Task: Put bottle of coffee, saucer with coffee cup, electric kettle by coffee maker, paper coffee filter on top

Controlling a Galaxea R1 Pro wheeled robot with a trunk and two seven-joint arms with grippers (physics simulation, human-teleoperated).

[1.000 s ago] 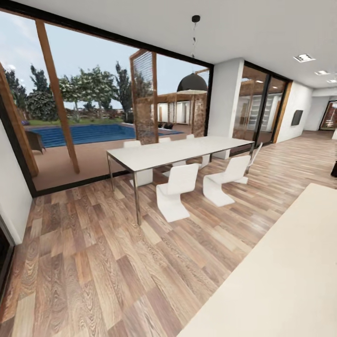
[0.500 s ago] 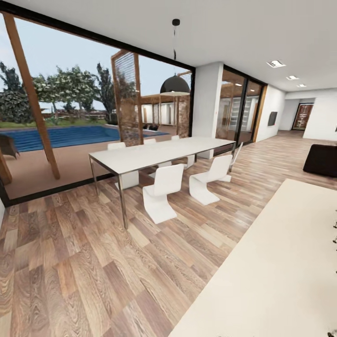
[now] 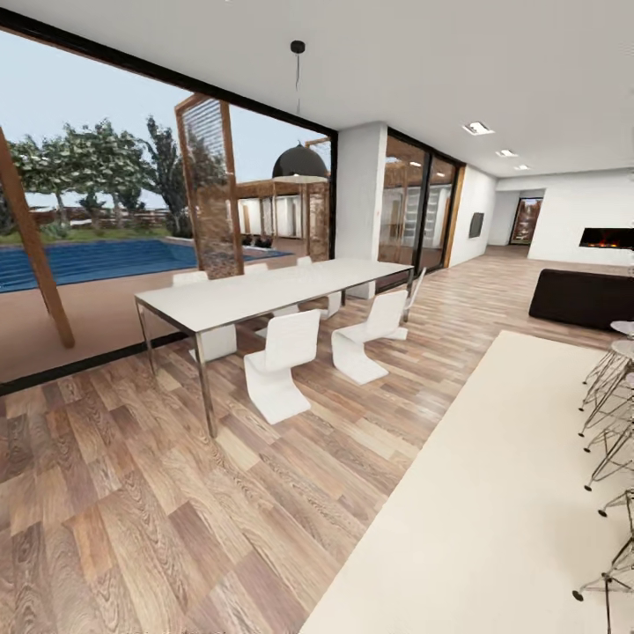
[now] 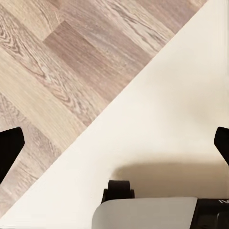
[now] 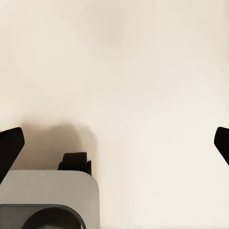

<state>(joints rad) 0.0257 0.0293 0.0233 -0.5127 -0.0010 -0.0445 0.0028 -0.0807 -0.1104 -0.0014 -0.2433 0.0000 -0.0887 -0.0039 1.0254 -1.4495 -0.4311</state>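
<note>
Both jaws spread wide, empty; left over rug (image 4: pixel 167 109) edge w/ wood floor (image 4: pixel 52 71).

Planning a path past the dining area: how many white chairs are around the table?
6: two on the near side, one at the far end, three partly hidden behind the dining table at. More may be hidden.

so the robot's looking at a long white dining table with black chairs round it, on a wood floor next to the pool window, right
Not quite: the chairs are white, not black, as the head view shows. The rest stands: a long white dining table on a wood floor, beside the big window that looks out on the pool.
</note>
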